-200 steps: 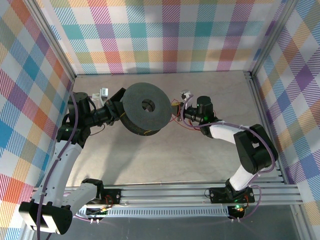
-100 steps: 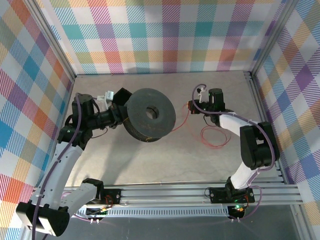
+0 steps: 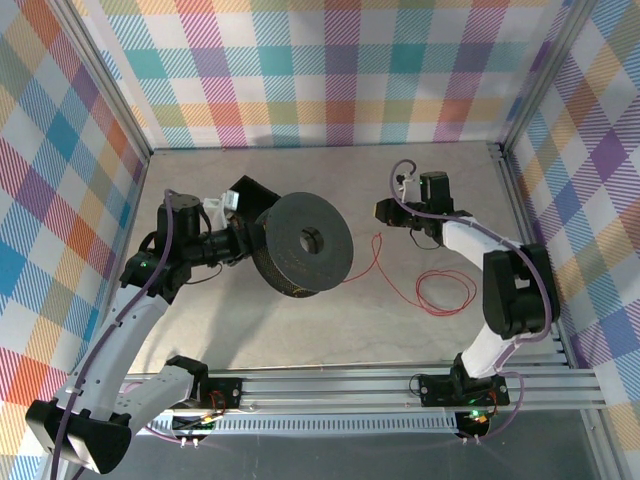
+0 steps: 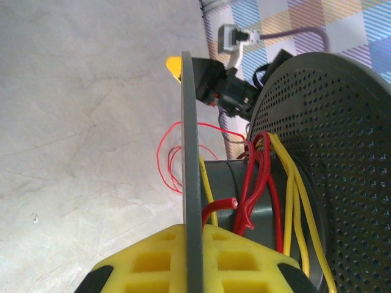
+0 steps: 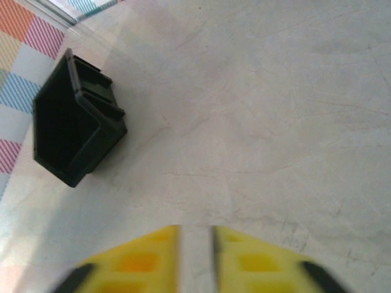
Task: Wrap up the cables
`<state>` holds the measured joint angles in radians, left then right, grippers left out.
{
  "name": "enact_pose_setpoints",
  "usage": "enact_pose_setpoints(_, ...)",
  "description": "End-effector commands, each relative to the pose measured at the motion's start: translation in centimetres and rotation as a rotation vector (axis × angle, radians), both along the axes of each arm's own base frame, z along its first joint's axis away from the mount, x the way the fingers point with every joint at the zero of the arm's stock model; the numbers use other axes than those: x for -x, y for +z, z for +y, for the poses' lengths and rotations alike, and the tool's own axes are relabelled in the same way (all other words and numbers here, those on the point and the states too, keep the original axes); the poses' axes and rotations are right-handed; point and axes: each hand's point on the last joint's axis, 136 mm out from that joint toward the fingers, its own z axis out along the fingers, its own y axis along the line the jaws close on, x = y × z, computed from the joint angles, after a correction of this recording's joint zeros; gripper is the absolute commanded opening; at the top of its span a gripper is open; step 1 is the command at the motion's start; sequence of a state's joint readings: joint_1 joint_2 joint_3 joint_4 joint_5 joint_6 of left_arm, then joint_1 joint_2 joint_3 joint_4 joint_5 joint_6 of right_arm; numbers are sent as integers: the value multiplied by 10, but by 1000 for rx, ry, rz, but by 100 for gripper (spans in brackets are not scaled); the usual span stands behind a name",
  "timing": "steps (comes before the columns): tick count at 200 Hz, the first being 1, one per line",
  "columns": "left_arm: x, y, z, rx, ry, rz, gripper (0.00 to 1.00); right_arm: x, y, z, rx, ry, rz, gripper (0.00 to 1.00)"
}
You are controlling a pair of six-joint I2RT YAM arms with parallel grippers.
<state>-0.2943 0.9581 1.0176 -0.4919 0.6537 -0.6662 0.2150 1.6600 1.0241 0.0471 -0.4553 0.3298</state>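
Note:
My left gripper (image 3: 250,240) holds a dark grey spool (image 3: 308,245) above the table's middle. In the left wrist view its yellow fingers (image 4: 244,262) are shut on the spool's thin flange (image 4: 190,152), with red and yellow cables (image 4: 263,177) wound on the hub. A loose red cable (image 3: 375,255) trails from the spool to a coil (image 3: 446,292) lying on the table at the right. My right gripper (image 3: 384,212) hovers at the back right, clear of the cable. Its jaws (image 5: 195,241) stand slightly open with nothing between them.
A black bin (image 3: 243,190) sits on the table behind the spool, also seen in the right wrist view as an open black bin (image 5: 73,122). Aluminium frame rails (image 3: 520,200) and checked walls close in the table on three sides.
My right gripper drew back from the spool to the right, opened and let the red cable go; it now lies in loops on the table. The spool shifted slightly right.

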Motion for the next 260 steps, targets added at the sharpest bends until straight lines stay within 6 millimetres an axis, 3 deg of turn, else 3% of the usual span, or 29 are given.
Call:
enact_pose_setpoints(1, -8, 27, -1, 38, 26, -116, 0, 18, 29, -4, -103, -25, 42, 47)
enact_pose_setpoints(44, -30, 31, 1, 30, 71, -202, 0, 46, 47, -14, -410, -5, 234, 74)
enact_pose_setpoints(88, -36, 43, 4, 21, 87, -322, 0, 70, 59, -5, -600, -20, 501, 81)
enact_pose_setpoints(123, -39, 43, 5, -6, 89, -371, 0, 87, 85, -7, -681, -99, 618, 84)
enact_pose_setpoints(134, -40, 41, 5, -13, 89, -373, 0, 93, 87, -7, -714, -136, 684, 93)
enact_pose_setpoints(159, -40, 39, 4, -10, 79, -383, 0, 101, 93, 1, -779, -150, 767, 91)
enact_pose_setpoints(196, -38, 40, 1, 11, 62, -393, 0, 105, 96, 23, -813, -142, 865, 80)
enact_pose_setpoints(260, -34, 39, 0, 23, 48, -396, 0, 93, 76, 30, -845, -193, 945, 60)
